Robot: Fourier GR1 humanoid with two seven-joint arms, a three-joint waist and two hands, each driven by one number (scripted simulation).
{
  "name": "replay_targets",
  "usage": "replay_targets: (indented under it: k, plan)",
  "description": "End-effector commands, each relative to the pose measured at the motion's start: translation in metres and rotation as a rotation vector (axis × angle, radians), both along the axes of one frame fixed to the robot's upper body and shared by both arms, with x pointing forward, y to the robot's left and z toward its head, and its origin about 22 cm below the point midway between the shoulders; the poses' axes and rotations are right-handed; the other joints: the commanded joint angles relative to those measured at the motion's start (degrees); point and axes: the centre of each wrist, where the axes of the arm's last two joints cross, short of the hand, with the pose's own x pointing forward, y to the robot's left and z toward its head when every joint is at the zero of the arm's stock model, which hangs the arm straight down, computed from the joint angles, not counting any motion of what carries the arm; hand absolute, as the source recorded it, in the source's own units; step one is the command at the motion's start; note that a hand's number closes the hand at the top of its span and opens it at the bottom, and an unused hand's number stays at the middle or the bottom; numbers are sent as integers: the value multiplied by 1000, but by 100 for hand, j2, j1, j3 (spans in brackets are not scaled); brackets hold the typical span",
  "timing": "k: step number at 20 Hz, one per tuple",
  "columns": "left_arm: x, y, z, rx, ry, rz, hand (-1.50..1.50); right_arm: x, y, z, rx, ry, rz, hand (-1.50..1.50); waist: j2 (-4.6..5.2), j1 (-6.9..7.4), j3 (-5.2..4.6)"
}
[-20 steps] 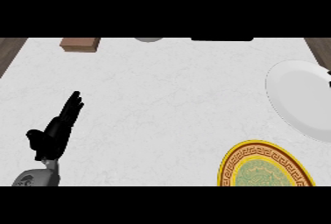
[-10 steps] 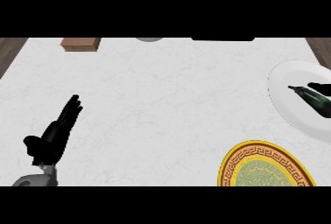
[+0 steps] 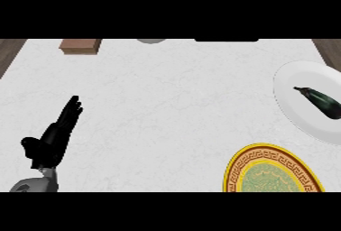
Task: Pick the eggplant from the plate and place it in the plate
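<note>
A dark eggplant (image 3: 320, 100) lies on the white plate (image 3: 298, 113) at the right edge of the counter, its stem end pointing up-left. Below that plate, at the lower right, sits a yellow plate with an ornate gold rim and green centre (image 3: 273, 173), with nothing on it. My left hand (image 3: 54, 137) rests at the lower left of the head view, fingers straight and pointing up, far from both plates and holding nothing. My right hand does not show.
A brown wooden block (image 3: 80, 45) stands at the back left of the counter. A grey round object (image 3: 152, 40) and a dark flat object (image 3: 226, 39) are cut off by the back edge. Dark wood shows past the counter's corners.
My right hand has moved out of view, so that the eggplant on the white plate is now uncovered. My left hand keeps its pose.
</note>
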Motion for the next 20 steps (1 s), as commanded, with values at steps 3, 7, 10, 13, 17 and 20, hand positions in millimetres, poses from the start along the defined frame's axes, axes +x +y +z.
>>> replay_targets:
  k: [3,7,10,13,17,20]
  plan:
    - [-2,-10,-7,-14,1,5,0,-70,-60,-1,119,-114,3,-150,27,11,10]
    - [8,-13,9,-1,-11,3,0,-110,-84,-2,76,-99,20,-150,50,78,24]
    - [-3,0,2,7,-2,-9,0,-148,-99,-7,49,-107,84,-150,33,35,27]
    - [-4,-3,-14,1,-8,-11,0,-142,-95,-13,42,-93,76,-150,59,104,27]
    - [2,-8,-1,-3,4,-25,0,-163,-100,-20,2,-66,113,-150,53,125,42]
    - [1,-1,1,2,0,-13,0,-171,-94,-39,-9,-56,109,-150,44,124,44]
